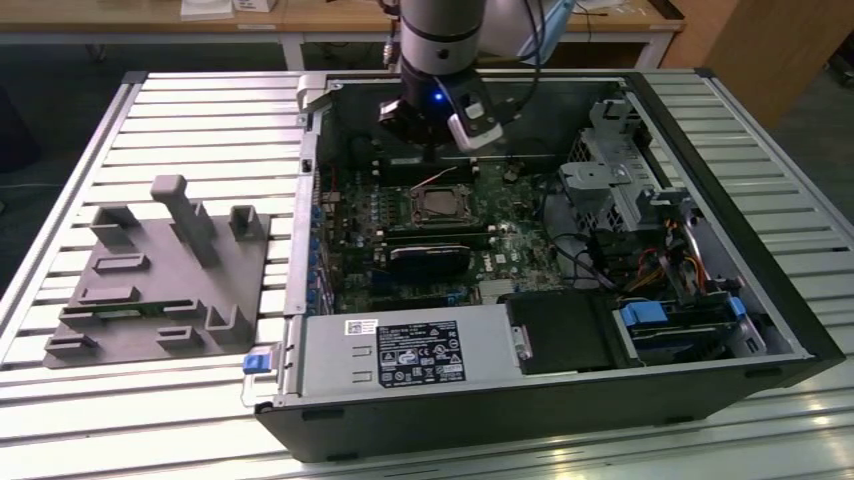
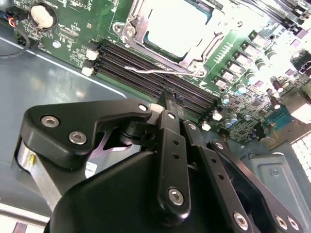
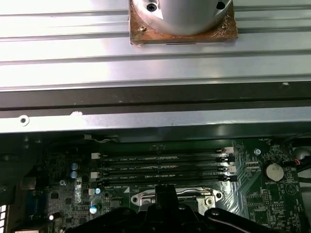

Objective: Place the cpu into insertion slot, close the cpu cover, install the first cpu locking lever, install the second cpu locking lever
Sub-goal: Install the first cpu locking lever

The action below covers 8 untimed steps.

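1. Second wrist view: the cpu (image 2: 177,24) sits pale in the insertion slot (image 2: 163,48), and the cpu cover (image 2: 130,26) seems to be down around it.
2. The gripper (image 2: 165,102) hovers over the memory slots (image 2: 116,56), tips pressed together with nothing between them.
3. A wire locking lever (image 2: 155,72) beside the socket looks unlatched; I judge it the step in hand.
4. Push on the lever's free end with the joined tips, low and steady, clear of the memory slots.
5. In the exterior view the gripper hangs upper centre, above the socket.
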{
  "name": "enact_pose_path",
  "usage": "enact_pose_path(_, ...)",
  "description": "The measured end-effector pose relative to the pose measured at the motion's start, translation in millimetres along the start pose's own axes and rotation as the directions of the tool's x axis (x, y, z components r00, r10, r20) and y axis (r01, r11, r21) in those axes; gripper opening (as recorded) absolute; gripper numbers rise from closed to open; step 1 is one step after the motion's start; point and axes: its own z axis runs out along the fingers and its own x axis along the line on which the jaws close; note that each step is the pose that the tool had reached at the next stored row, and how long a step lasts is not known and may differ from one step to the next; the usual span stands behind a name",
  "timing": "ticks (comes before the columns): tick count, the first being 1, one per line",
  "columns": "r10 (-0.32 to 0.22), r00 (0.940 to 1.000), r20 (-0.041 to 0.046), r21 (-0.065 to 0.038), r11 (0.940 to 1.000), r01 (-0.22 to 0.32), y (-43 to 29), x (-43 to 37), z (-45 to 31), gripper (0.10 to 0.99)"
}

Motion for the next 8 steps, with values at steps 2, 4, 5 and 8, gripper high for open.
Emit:
enact_pose_path(2, 0.0, 1.0, 0.0, 0.0, 1.0, 0.0, 0.0, -1.0, 0.3, 0.106)
enact_pose_path(4, 0.0, 1.0, 0.0, 0.0, 1.0, 0.0, 0.0, -1.1, 0.4, 0.106)
enact_pose_path(5, 0.0, 1.0, -0.0001, 0.0, 1.0, 0.0, 0.0, -1.2, 0.4, 0.106)
enact_pose_path(8, 0.0, 1.0, 0.0, 0.0, 1.0, 0.0, 0.0, -1.3, 0.5, 0.106)
